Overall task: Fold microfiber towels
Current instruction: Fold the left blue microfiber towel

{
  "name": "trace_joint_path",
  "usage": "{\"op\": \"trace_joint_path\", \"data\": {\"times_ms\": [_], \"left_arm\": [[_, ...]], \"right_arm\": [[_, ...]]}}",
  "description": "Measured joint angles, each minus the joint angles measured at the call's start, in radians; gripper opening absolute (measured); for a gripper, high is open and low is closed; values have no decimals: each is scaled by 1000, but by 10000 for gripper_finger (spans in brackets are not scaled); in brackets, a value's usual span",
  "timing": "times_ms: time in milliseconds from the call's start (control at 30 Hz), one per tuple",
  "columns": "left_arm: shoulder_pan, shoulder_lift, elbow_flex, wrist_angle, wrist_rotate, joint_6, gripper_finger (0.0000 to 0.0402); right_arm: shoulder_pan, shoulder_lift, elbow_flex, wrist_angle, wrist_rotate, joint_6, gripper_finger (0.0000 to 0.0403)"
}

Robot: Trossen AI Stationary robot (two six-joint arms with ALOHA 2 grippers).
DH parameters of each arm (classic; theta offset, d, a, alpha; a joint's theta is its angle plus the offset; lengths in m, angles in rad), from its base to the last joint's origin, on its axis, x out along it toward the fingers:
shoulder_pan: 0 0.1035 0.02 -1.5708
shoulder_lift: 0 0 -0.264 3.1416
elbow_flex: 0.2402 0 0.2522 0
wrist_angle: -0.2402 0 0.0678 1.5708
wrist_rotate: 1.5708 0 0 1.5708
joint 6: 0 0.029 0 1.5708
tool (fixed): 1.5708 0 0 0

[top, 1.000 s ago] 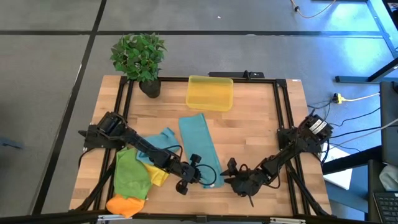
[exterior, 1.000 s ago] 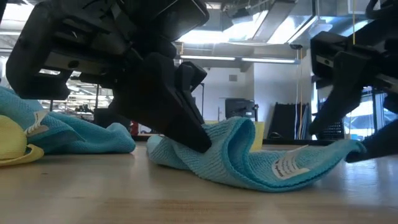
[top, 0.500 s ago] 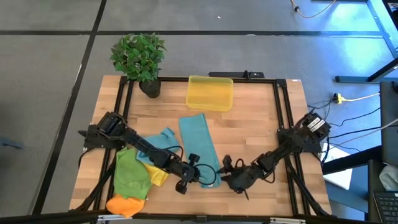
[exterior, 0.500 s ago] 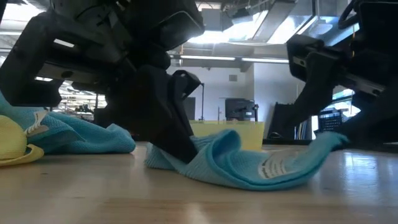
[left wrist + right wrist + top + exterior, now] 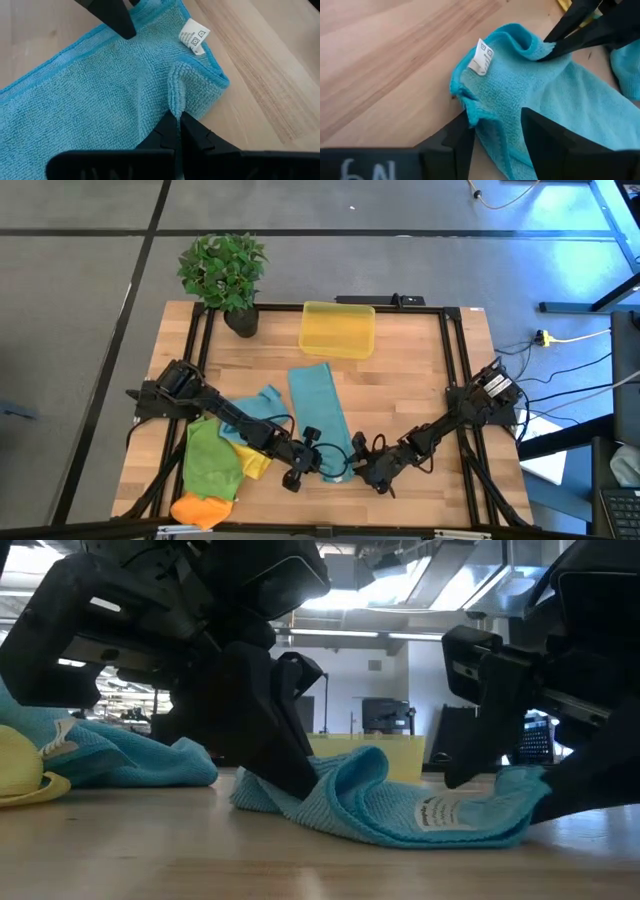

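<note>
The left gripper point(image 5: 177, 125) is pinched shut on a raised fold of the long teal-blue microfiber towel point(image 5: 320, 415) at the table's near edge. The right gripper point(image 5: 492, 122) straddles the same end, fingers parted around its corner. The wrist views and the low view show the white care label point(image 5: 192, 36). Farther back sits a translucent yellow plastic bin point(image 5: 338, 330).

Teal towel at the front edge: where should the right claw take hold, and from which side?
At the near corner by the white tag of the teal towel, coming from the right. That corner bunches up off the wood between the right claw fingers; the left claw pinches the other corner.
</note>
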Motion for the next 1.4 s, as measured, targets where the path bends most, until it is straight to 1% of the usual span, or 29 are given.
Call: {"op": "trace_joint_path", "data": {"times_ms": [133,300,367,433,567,667,733,833,900,1000,1133,1267,1333,1400], "left_arm": [[0,0,0,-1,0,1,0],[0,0,0,-1,0,2,0],[0,0,0,-1,0,8,0],[0,0,0,-1,-3,41,0],[3,0,0,-2,-61,138,0],[27,-9,0,-14,-71,182,0],[57,-25,0,-15,-60,194,0],[118,-59,0,-21,-28,215,0],[159,-79,0,-4,3,240,0],[193,-102,0,5,32,268,0],[188,-102,3,9,42,290,0],[154,-102,22,17,61,298,0],[126,-102,24,28,66,298,0],[98,-102,25,52,102,293,0]], "right_arm": [[1,-4,0,-1,1,-1,107],[7,-5,0,-2,5,-4,25],[8,-5,-1,-3,10,5,9],[13,-8,-2,-11,55,48,10],[21,-40,-3,-38,182,76,5],[16,-85,-3,-96,233,96,5],[5,-119,-4,-145,255,110,4],[-12,-170,-9,-220,336,127,3],[-22,-210,-10,-289,366,128,2],[-27,-270,-10,-360,377,162,2],[-13,-360,-10,-476,399,262,1],[44,-428,-10,-559,415,393,1],[84,-436,-10,-573,443,458,1],[129,-424,-10,-563,465,532,1]]}}
